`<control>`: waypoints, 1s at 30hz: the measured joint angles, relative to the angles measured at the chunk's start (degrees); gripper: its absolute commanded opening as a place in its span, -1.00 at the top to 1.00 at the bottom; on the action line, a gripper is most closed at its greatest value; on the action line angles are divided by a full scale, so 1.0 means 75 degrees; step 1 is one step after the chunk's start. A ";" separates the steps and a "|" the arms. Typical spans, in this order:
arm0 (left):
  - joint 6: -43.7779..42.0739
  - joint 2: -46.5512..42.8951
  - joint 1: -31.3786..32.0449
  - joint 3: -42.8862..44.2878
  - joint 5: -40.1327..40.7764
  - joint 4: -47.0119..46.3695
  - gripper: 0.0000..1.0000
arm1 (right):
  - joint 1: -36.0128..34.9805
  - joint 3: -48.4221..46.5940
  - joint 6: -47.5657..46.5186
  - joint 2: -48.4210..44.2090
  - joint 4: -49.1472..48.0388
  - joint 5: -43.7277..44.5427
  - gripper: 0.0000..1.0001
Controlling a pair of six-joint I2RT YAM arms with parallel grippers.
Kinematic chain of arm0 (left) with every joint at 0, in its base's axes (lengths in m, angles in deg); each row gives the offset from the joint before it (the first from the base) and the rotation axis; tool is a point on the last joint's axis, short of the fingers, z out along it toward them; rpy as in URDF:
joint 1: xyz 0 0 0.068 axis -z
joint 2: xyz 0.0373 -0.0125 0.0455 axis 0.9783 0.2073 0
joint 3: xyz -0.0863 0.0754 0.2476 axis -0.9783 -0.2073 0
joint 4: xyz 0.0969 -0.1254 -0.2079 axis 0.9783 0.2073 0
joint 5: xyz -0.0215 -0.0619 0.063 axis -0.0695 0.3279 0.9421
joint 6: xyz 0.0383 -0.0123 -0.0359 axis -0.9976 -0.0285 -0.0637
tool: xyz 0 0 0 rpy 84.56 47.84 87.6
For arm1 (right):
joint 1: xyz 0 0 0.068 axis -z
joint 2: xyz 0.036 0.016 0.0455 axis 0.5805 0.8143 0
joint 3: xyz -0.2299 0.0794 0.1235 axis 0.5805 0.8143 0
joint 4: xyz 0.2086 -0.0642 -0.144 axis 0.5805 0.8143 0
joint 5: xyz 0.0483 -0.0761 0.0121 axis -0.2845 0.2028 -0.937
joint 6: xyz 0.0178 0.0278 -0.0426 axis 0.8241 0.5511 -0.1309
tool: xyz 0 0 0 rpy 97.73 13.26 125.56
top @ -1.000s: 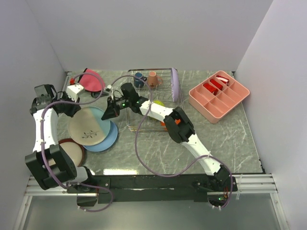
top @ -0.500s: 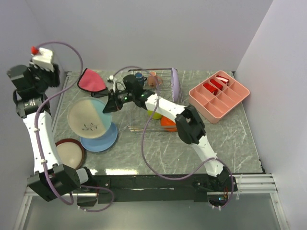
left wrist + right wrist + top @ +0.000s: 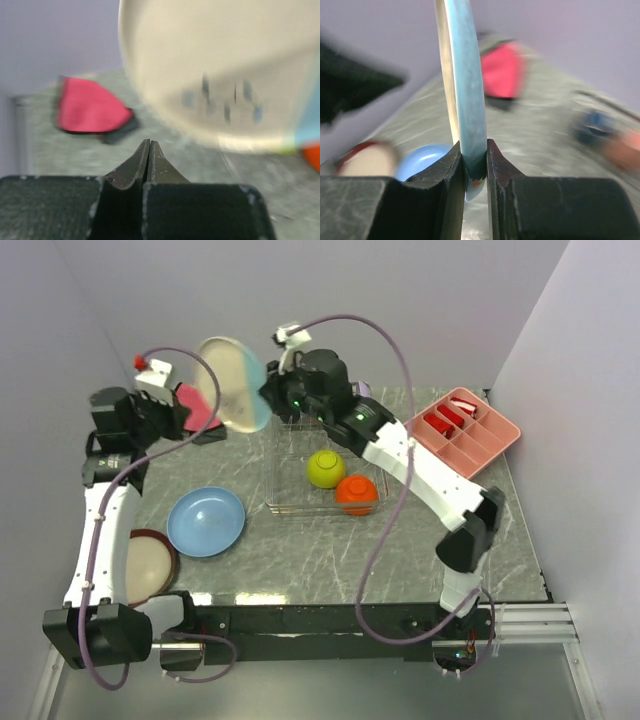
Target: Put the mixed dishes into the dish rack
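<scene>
Right wrist: right hand (image 3: 474, 150) pinches the thin blue rim of a smooth round plate (image 3: 466, 75); left hand (image 3: 149, 146) pressed together

the marbled grey-green bench (image 3: 400, 530) carries a light-blue plate (image 3: 206, 521) at its left and a red-rimmed cream plate (image 3: 148, 565) near the front-left corner. a red-pink folded cloth (image 3: 87, 106) lies at the back left. the wire dish rack (image 3: 292, 480) stands mid-bench, with a pink compartment tray (image 3: 450, 465) close beside it at the right.

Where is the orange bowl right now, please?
In the top view, the orange bowl sits inside the wire dish rack at its near edge, diagonally right of the yellow-green bowl.
</scene>
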 measured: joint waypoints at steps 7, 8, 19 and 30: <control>0.1314 -0.0087 0.0801 -0.1003 -0.0198 -0.0105 0.98 | -0.0128 0.1457 -0.1241 -0.1070 -0.0108 0.4389 1.00; 0.1451 -0.0128 0.0839 -0.1177 -0.0163 -0.0233 0.98 | -0.0128 0.1638 -0.1413 -0.1084 -0.0166 0.4876 1.00; 0.1746 -0.0938 0.0860 -0.1786 0.0248 -0.0609 0.98 | 0.0248 0.2294 -0.1775 -0.1075 -0.0210 0.7108 1.00; 0.1731 -0.1043 0.0860 -0.1871 0.0443 -0.0560 0.98 | 0.0947 0.2328 -0.1160 -0.0743 -0.0087 0.7548 1.00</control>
